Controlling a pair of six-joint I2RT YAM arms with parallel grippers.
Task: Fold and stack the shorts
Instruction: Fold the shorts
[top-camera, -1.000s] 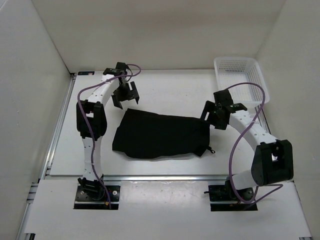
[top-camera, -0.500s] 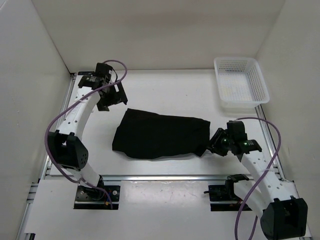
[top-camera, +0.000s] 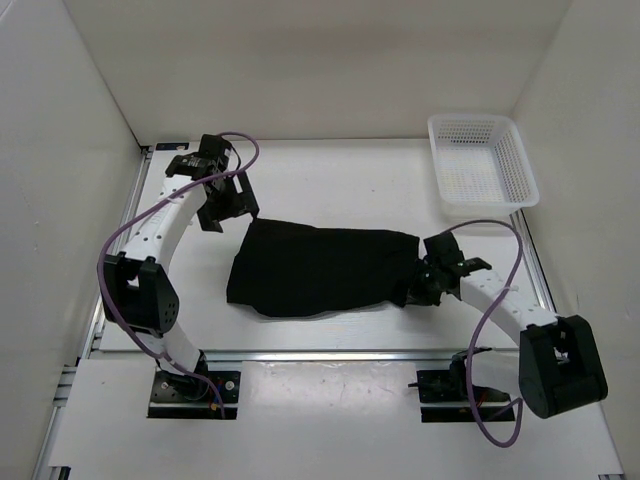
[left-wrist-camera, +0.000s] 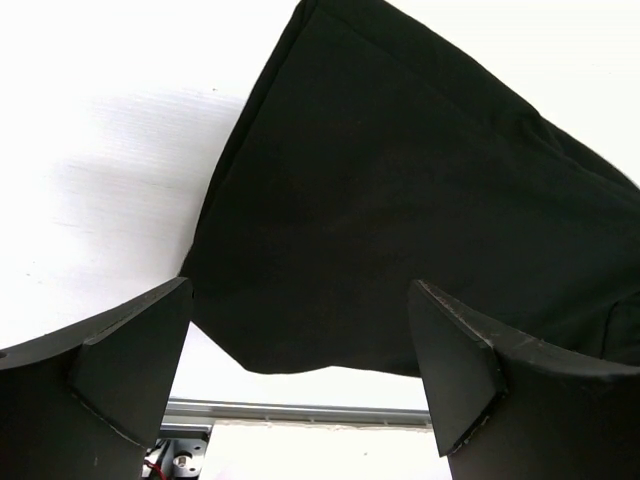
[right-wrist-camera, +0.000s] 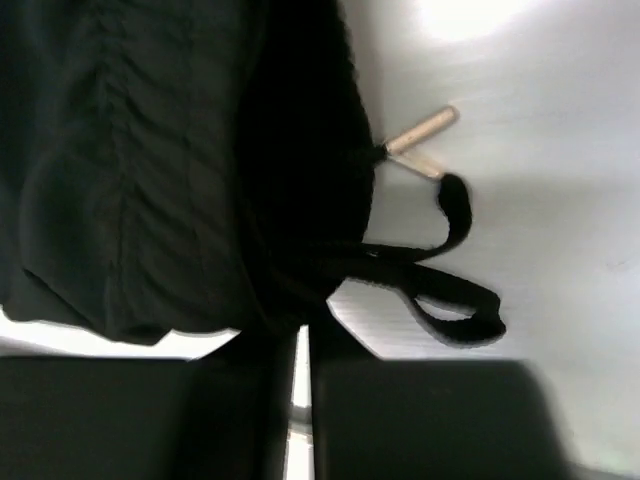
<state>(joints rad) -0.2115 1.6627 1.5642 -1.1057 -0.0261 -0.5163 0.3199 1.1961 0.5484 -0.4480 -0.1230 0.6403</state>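
The black shorts (top-camera: 320, 268) lie flat and folded in the middle of the table, waistband to the right. My right gripper (top-camera: 413, 290) sits low at their near right corner. In the right wrist view its jaws (right-wrist-camera: 303, 330) are shut on the gathered waistband edge of the shorts (right-wrist-camera: 150, 150), with the looped drawstring (right-wrist-camera: 440, 300) and its pale tips (right-wrist-camera: 420, 130) lying beside them. My left gripper (top-camera: 228, 208) hovers open just beyond the far left corner. Its wrist view shows the shorts (left-wrist-camera: 400, 200) spread out past the wide-apart fingers (left-wrist-camera: 140, 360), which hold nothing.
A white mesh basket (top-camera: 483, 118) stands at the far right corner of the table. White walls close in the left, back and right sides. A metal rail (top-camera: 330, 352) runs along the table's near edge, in front of the arm bases.
My right arm swung down from the right side to the shorts' near right corner and its jaws went from open to shut on the waistband. My left arm shifted slightly near the far left corner.
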